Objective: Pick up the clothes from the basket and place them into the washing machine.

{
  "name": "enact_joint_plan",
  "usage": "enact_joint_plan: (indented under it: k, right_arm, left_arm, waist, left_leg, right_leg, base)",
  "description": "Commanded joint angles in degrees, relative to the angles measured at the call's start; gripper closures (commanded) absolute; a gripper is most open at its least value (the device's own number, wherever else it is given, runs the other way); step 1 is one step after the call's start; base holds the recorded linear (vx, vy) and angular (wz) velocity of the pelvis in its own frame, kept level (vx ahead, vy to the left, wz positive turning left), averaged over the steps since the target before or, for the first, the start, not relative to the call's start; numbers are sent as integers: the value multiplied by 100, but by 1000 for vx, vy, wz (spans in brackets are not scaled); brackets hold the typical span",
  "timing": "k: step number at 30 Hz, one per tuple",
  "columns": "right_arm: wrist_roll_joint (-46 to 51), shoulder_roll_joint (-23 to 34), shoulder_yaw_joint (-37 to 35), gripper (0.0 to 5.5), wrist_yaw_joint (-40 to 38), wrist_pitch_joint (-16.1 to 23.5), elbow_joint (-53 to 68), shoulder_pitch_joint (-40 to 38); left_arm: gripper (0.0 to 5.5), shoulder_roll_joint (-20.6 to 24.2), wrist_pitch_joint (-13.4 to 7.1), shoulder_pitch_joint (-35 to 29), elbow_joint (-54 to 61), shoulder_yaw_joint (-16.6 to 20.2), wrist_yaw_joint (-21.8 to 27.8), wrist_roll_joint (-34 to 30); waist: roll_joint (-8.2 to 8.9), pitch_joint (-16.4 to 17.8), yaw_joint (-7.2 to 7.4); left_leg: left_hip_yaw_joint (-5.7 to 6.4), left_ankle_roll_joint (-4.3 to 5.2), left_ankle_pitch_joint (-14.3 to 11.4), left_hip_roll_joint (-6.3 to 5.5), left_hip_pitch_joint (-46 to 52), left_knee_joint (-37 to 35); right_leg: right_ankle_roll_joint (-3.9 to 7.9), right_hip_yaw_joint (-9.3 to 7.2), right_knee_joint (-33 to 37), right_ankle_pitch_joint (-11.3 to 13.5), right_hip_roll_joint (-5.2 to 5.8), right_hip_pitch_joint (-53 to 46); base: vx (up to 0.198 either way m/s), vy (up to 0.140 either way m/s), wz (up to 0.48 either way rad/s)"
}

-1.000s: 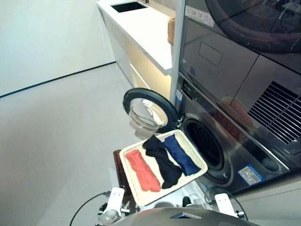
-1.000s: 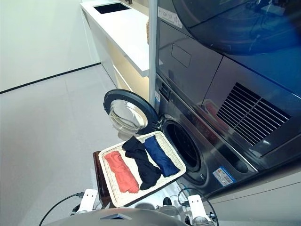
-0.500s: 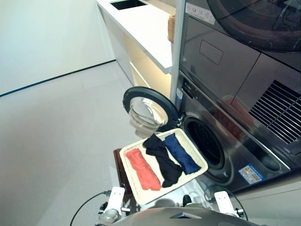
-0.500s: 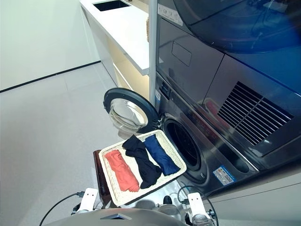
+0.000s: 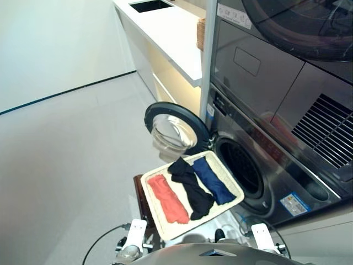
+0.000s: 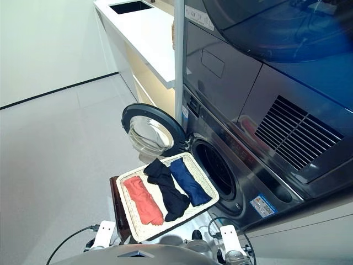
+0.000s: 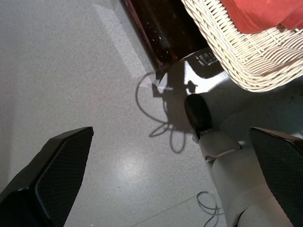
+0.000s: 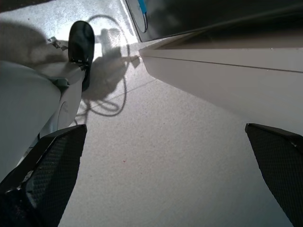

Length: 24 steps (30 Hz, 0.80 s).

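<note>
The cream wicker basket (image 5: pixel 228 174) sits on a dark brown stand (image 5: pixel 142 201) in front of the washing machine (image 5: pixel 287 182). It holds three garments side by side: coral-red (image 5: pixel 167 200), black (image 5: pixel 191 189) and navy blue (image 5: pixel 212 180). The machine's round door (image 5: pixel 175 131) is swung open to the left, and the dark drum opening (image 5: pixel 241 168) is uncovered. Both arms hang low, below the basket. My left gripper (image 7: pixel 170 135) is open over the floor near the basket's corner (image 7: pixel 227 52), with coral cloth (image 7: pixel 260 14) above it. My right gripper (image 8: pixel 165 127) is open over bare floor beside the machine's base.
A similar dark unit (image 5: pixel 287 49) is stacked above the washer. A white counter with a sink (image 5: pixel 165 33) runs back on the left of the machines. Grey floor spreads to the left. A thin black cable (image 5: pixel 102 243) hangs from my left arm.
</note>
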<state>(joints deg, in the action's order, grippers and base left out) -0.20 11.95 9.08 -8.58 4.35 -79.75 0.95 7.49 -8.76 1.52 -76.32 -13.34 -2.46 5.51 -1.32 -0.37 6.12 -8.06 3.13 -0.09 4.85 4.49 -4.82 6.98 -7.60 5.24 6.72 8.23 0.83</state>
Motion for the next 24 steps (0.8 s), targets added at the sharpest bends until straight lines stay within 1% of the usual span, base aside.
enact_joint_plan:
  k: [1,6,12,15,17,19,21,22,23,24]
  right_arm:
    - [94,-62,43,0,-163,280,-21,502]
    - [159,-73,167,0,-233,438,379,585]
    - [109,-140,304,0,-297,495,541,637]
    - [58,-151,409,0,-342,541,678,624]
    - [21,-151,477,0,-378,574,756,618]
    - [9,-125,537,0,-421,617,890,587]
    - [-15,-50,593,0,-466,663,1037,576]
    - [-16,-23,623,0,-475,682,1088,586]
    - [-13,18,653,0,-498,699,1131,643]
    - [-17,72,680,0,-514,716,1194,704]
  left_arm:
    - [0,-73,-151,-139,-180,-59,-102,-159]
    - [0,-36,-280,-159,39,-159,-228,-214]
    - [0,22,-377,-175,123,-176,-364,-188]
    - [0,72,-476,-185,327,-221,-463,-205]
    - [0,137,-589,-177,600,-350,-542,-353]
    - [0,279,-730,-73,1207,-523,-630,-500]
    - [0,560,-893,31,2031,-713,-665,-760]
    - [0,668,-901,62,2274,-773,-671,-873]
    - [0,827,-958,30,2494,-915,-708,-1134]
    - [0,1029,-982,-19,2965,-1051,-715,-1374]
  waist:
    - [311,188,-64]
    - [325,317,-69]
    - [346,364,-87]
    - [363,422,-86]
    - [368,464,-89]
    - [367,522,-87]
    - [353,622,-81]
    - [345,682,-78]
    - [330,758,-62]
    - [316,865,-53]
  left_leg:
    - [311,-23,-89,-252,-78,-18]
    - [292,-51,-39,-306,-201,1]
    - [241,-60,-65,-324,-202,18]
    - [248,-75,-84,-342,-235,78]
    - [244,-80,-107,-359,-273,127]
    - [259,-88,-126,-368,-342,200]
    - [272,-108,-139,-384,-440,285]
    - [284,-117,-145,-392,-501,339]
    - [292,-129,-153,-409,-576,390]
    - [296,-151,-162,-432,-679,457]
  right_leg:
    - [178,31,-24,-226,-167,-207]
    - [177,56,-24,-191,-122,-119]
    - [193,74,-24,-179,-101,-97]
    - [187,96,-24,-173,-81,-100]
    - [188,109,-24,-170,-66,-87]
    - [193,115,-38,-160,-42,-59]
    - [192,112,-105,-159,-6,18]
    - [188,115,-162,-160,13,78]
    - [183,127,-248,-171,32,173]
    - [171,151,-358,-175,56,297]
  base:
    - [0,0,0]
    - [0,0,0]
    - [0,0,0]
    - [0,0,0]
    - [0,0,0]
    - [0,0,0]
    - [-75,19,-5]
    - [-115,30,-1]
    - [-154,42,5]
    - [-185,56,-9]
